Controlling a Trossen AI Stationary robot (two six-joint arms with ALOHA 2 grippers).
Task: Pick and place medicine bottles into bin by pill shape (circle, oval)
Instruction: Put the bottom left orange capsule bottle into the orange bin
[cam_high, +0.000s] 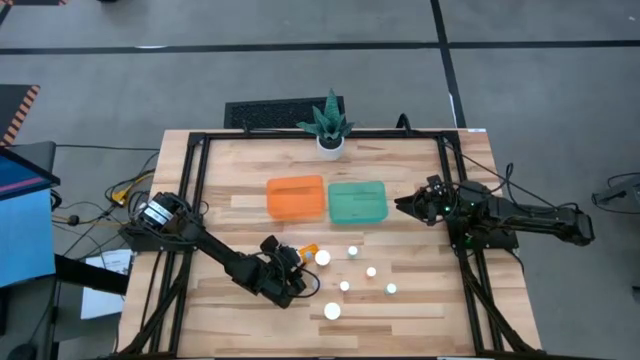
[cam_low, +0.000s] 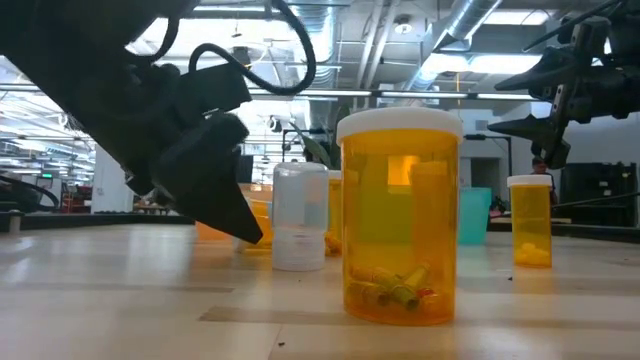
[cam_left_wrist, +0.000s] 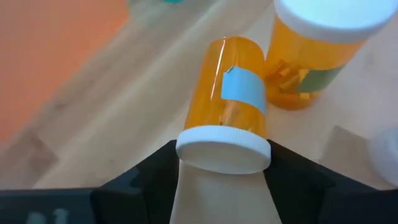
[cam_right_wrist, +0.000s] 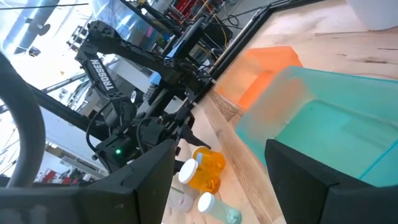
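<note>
An orange medicine bottle (cam_left_wrist: 229, 93) with a blue label lies on its side on the wooden table (cam_high: 250, 320), its white cap toward my left gripper (cam_left_wrist: 222, 163). That gripper is at the table's near left (cam_high: 294, 264), half open around the bottle's cap. A wide-capped bottle (cam_left_wrist: 314, 56) stands upright right beside the lying one. Several more white-capped bottles (cam_high: 371, 271) stand upright to the right. My right gripper (cam_high: 403, 207) hangs open by the green bin (cam_high: 357, 203), holding nothing. My left gripper has the lying bottle's white cap (cam_left_wrist: 224, 149) between its two fingers, one fingertip (cam_left_wrist: 163, 163) on each side of the cap's rim. The fingers slant down from the table's left, along the bottle. The bottle's side rests on the table.
An orange bin (cam_high: 295, 197) and the green bin sit side by side at the table's middle. A potted plant (cam_high: 329, 128) stands at the far edge. A clear bottle (cam_low: 299, 215) stands just right of my left gripper. Bare wood lies toward the near edge.
</note>
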